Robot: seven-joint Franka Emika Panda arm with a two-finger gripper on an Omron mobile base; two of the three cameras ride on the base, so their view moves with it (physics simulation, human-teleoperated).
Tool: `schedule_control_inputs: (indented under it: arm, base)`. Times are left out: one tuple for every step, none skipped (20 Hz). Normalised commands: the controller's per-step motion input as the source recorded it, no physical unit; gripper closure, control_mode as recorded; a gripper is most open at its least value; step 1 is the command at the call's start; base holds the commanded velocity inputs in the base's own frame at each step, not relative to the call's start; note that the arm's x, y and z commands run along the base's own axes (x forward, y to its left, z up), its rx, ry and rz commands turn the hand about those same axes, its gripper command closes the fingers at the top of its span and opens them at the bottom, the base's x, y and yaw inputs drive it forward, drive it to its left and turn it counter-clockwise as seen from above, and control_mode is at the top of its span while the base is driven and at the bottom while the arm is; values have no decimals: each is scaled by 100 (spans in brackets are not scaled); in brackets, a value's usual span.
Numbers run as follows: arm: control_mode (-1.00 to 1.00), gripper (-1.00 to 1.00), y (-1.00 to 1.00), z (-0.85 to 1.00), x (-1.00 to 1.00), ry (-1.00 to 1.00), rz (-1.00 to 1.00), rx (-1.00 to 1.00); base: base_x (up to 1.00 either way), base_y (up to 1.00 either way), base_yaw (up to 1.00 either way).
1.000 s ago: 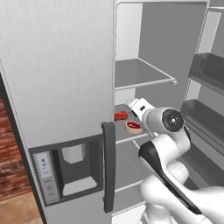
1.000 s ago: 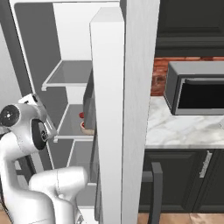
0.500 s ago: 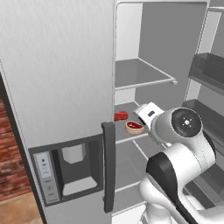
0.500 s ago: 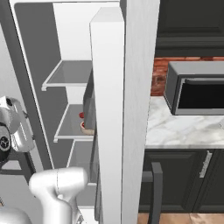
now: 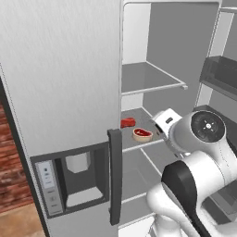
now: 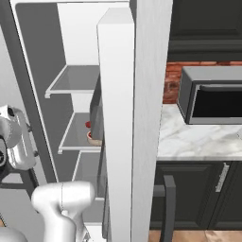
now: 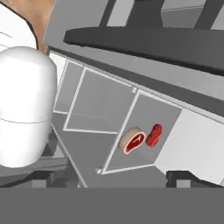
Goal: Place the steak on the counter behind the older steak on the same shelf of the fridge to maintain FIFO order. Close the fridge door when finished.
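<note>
A red brick wall [image 6: 174, 86] runs behind the bench, between dark upper cabinets [image 6: 208, 23] and the white, grey-veined top; the same brick [image 5: 9, 162] shows at the far left of the left base view, low beside the closed silver door. A steel-framed microwave [image 6: 212, 94] with a black window stands on the marble at the right, close to the brick. Below the top sit dark cabinet fronts [image 6: 189, 198] with slim steel bar handles [image 6: 221, 177]. A strip of warm, wood-toned floor [image 5: 21, 224] lies at the bottom left of the left base view and shows again under the cabinets [image 6: 189, 235]. The light is even and soft, with no hard shadows.
</note>
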Motion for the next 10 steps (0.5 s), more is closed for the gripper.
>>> schedule_control_inputs:
  arm:
    - [-100,-100,-66,0,0,0,-12,12]
    - [-100,-100,-68,-1,0,1,-13,12]
    - [-100,-100,-64,-9,-14,1,-13,11]
    - [-100,-100,-22,-32,-52,0,-15,3]
    - [-100,-100,-6,-28,-60,0,-9,0]
    - [-100,-100,0,-36,-100,-11,0,0]
    - [100,-100,0,0,0,0,0,0]
    - [100,-100,0,0,0,0,0,0]
    - [100,-100,0,0,0,0,0,0]
    - [100,-100,0,0,0,0,0,0]
  base:
    - [0,0,0]
    - [0,0,0]
    - [0,0,0]
    - [0,0,0]
    - [0,0,0]
    - [0,0,0]
    - [-100,0,0]
    - [-100,0,0]
    - [-100,11,0]
    - [-100,17,0]
